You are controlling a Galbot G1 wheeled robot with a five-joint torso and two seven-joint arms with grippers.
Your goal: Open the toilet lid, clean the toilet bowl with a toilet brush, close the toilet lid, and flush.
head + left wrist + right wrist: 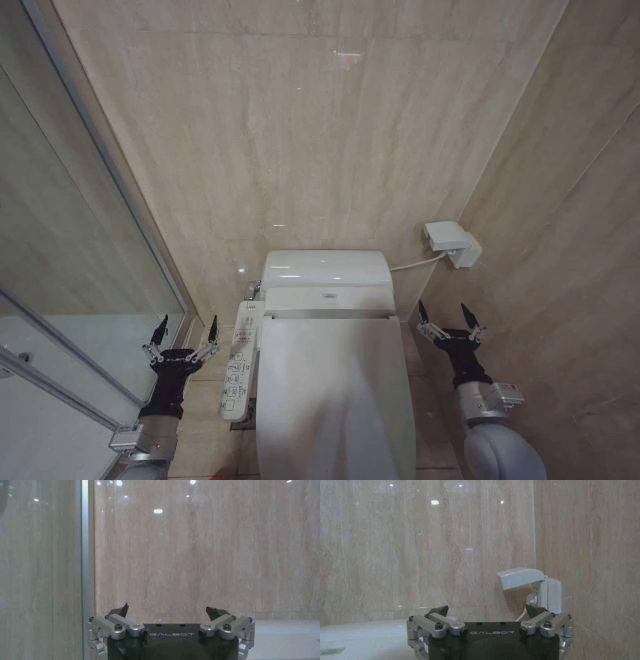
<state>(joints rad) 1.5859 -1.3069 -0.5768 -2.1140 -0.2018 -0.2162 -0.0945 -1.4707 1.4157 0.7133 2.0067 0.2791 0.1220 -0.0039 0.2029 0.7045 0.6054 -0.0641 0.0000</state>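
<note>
I'm looking down from the head cam at the toilet, centred low in the frame against the beige tiled wall. The lid [335,395] is down, flat over the bowl, glossy white, running from the hinge area to the bottom edge of the view. Behind it sits the white tank unit [326,268], touching the wall. The control panel [240,362] with rows of buttons runs along the toilet's left side, just beside the lid.

My left gripper [182,333] hangs in the air to the left of the panel, near the glass shower partition [90,250], fingers spread wide, nothing between them. In the left wrist view the same gripper [171,612] shows its two dark tips well apart, pointing at the bare wall with the partition's metal edge [85,566] next to it.

My right gripper [451,321] hangs to the right of the toilet, close to the side wall, also spread wide and holding nothing. Above and behind it a white wall outlet box [450,242] has its cover flipped up, a white cord [415,264] running from it toward the tank. In the right wrist view the gripper [487,612] points at that outlet box [530,585], tips apart, not touching it.

Both grippers are well apart from the lid.
</note>
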